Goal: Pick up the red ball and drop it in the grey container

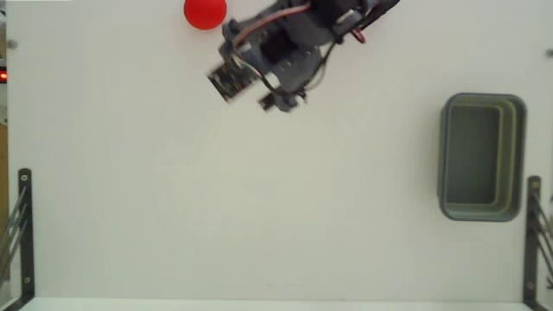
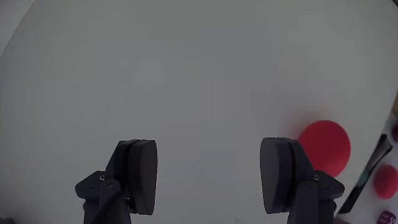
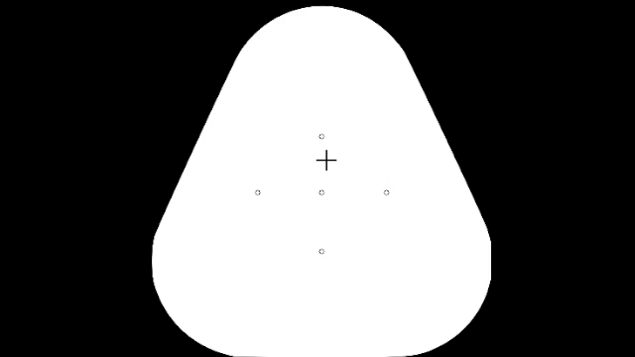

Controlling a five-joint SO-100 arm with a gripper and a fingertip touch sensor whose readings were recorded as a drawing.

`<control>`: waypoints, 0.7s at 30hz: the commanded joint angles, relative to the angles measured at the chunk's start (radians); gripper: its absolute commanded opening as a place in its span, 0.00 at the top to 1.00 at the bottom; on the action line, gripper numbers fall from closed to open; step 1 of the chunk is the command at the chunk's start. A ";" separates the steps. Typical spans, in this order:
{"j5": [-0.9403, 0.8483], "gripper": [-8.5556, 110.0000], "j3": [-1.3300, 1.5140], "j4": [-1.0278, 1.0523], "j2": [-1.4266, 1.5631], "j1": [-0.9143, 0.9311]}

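White counter (image 1: pixel 259 216) pretty much fills the fixed view, with dark metal brackets (image 1: pixel 22 233) at the lower left and right edges. In the wrist view the fingers (image 2: pixel 209 177) are spread wide apart with nothing between them, just bare counter. The red ball (image 2: pixel 324 148) sits just past the right finger, outside the gap. The grey container (image 1: pixel 482 157) is well apart, at the right side of the fixed view.
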 commanded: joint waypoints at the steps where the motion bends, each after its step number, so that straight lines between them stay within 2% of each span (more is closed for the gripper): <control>1: 0.003 0.00 0.005 0.002 0.034 0.058; 21: 0.003 0.00 0.005 0.002 0.034 0.333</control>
